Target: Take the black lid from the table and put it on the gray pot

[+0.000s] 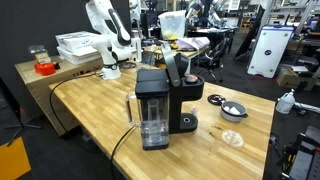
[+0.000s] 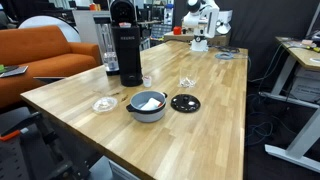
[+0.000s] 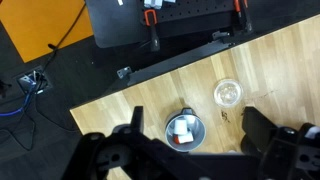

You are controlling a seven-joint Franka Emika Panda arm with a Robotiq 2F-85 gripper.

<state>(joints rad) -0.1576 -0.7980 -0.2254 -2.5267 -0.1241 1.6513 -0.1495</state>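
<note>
The black lid (image 2: 185,102) lies flat on the wooden table, just beside the gray pot (image 2: 148,105), and shows in both exterior views (image 1: 217,98). The pot (image 1: 232,110) holds white pieces. My arm (image 2: 200,20) is out of both exterior views, its gripper high above the pot. In the wrist view my gripper (image 3: 192,116) is open and empty, high above the table, with the pot (image 3: 183,129) seen between its fingers. The lid is hidden in that view.
A big black coffee machine (image 2: 124,45) stands next to the pot. A pale translucent disc (image 2: 104,103) lies on the pot's other side, near the table edge (image 3: 150,72). A small glass piece (image 2: 187,82) lies farther in. An orange sofa (image 2: 40,55) is beside the table.
</note>
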